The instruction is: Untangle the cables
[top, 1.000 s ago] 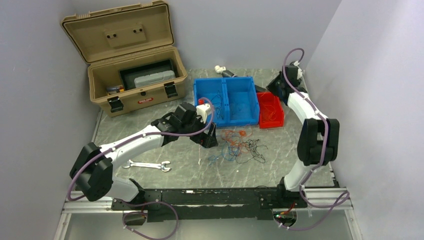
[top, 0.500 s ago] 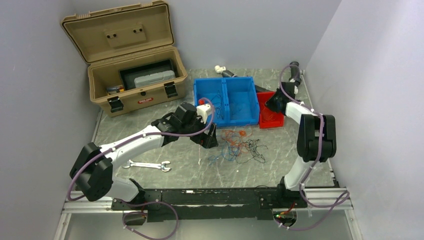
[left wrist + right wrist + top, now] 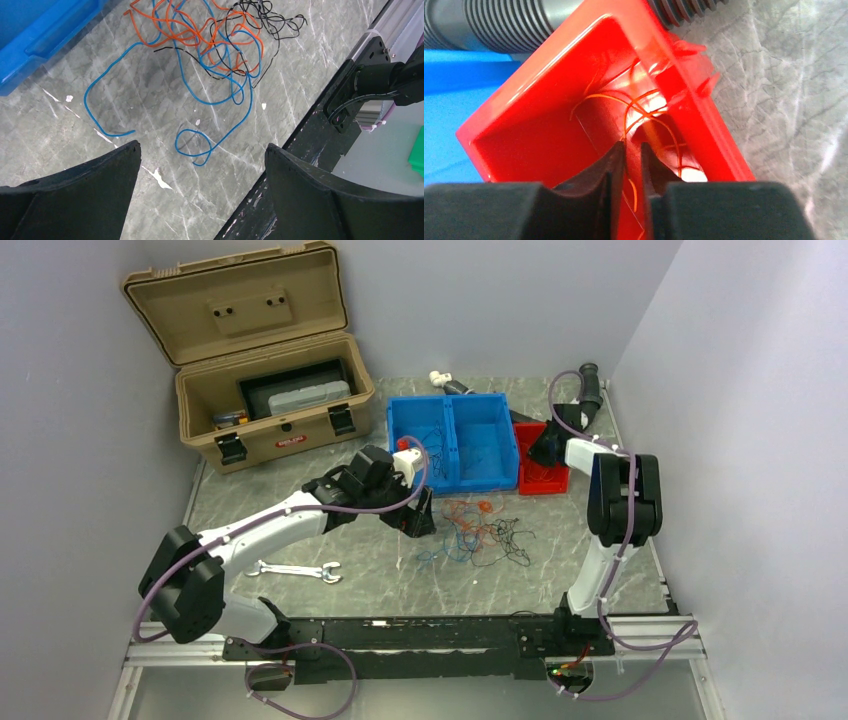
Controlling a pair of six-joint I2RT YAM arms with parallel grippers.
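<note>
The cables (image 3: 482,530) lie in a loose knot of blue, orange and black strands on the table (image 3: 400,585), just in front of the blue bin (image 3: 452,400) and close to the red bin (image 3: 524,145), where a few orange strands (image 3: 644,107) already lie. The left gripper (image 3: 202,147) hovers above the near edge of the knot with its jaws spread wide and nothing between them. Directly beneath it a blue loop (image 3: 192,145) sits a little apart from the bunch, though its tail runs back up into the crossing wires. The right gripper (image 3: 633,165) reaches down into the red bin with its jaws parted only by a narrow slit. An orange thread shows in that slit, and since the gap looks wider than the thread, we judge it is not clamped. We read the step as a drop-off of one orange wire, with much of the knot not yet sorted. Next we would lower the left gripper onto that blue loop, pinch that strand alone, and draw it away from the bunch slowly so it slips free without dragging its neighbours along.
</note>
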